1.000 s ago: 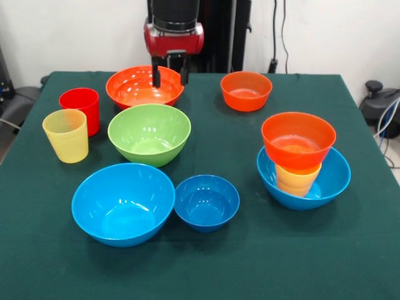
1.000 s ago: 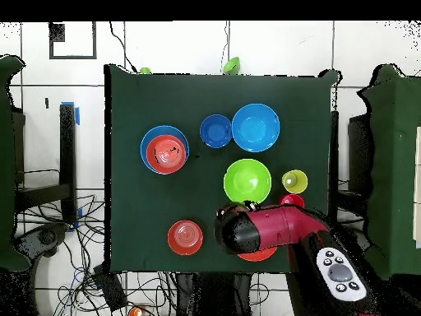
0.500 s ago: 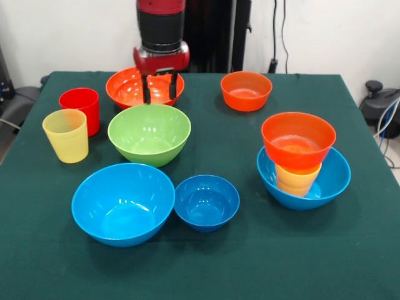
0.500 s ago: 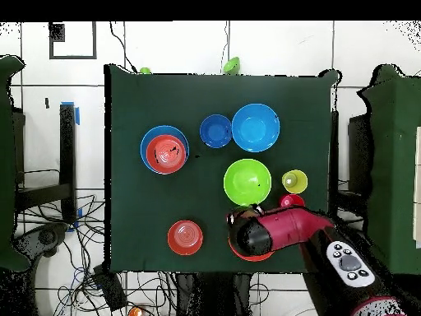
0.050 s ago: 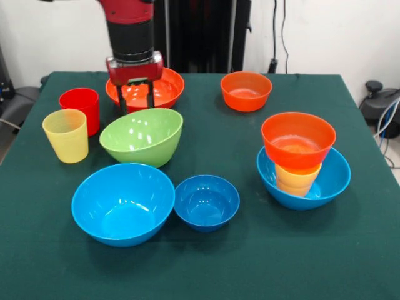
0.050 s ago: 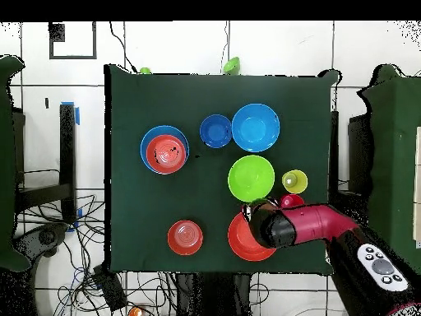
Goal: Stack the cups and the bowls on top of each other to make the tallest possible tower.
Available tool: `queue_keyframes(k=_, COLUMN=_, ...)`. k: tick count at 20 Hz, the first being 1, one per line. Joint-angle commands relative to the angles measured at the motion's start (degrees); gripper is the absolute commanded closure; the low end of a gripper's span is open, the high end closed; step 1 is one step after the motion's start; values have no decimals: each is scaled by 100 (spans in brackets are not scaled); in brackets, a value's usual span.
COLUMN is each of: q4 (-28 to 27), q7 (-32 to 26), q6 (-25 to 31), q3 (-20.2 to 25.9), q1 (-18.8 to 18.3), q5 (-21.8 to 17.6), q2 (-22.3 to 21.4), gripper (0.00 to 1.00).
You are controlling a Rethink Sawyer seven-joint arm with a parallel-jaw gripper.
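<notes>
end effector point(image 5: 135, 100) fingers apart, both behind the far rim of the tilted green bowl point(image 5: 142, 137); bowl lies just nearer.

Green-clothed table point(image 5: 250, 262): bowls point(image 5: 123, 203), cups point(image 5: 65, 135), tower point(image 5: 300, 161)

The arm point(image 5: 130, 25) is glossy red with a black cylindrical wrist band. Below it sits a red block carrying a small grey plate. Two thin black fingers point(image 5: 122, 99) hang from that block. Seen from overhead, the arm point(image 6: 316, 226) carries a grey panel with dark round buttons.
</notes>
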Motion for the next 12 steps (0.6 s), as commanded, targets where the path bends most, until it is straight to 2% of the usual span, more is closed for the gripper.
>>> queue_keyframes(k=1, q4=-812, q7=-2425, q6=859, q3=998, q1=-217, q5=-364, q2=336, gripper=0)
queue_keyframes(k=4, q4=-881, q7=-2568, q6=1020, q3=1195, q1=-322, q5=-313, q2=350, gripper=0)
queue_keyframes(k=12, q4=-774, q7=-2553, q6=1384, q3=1433, q1=-340, q5=-140, q2=-48, gripper=0)
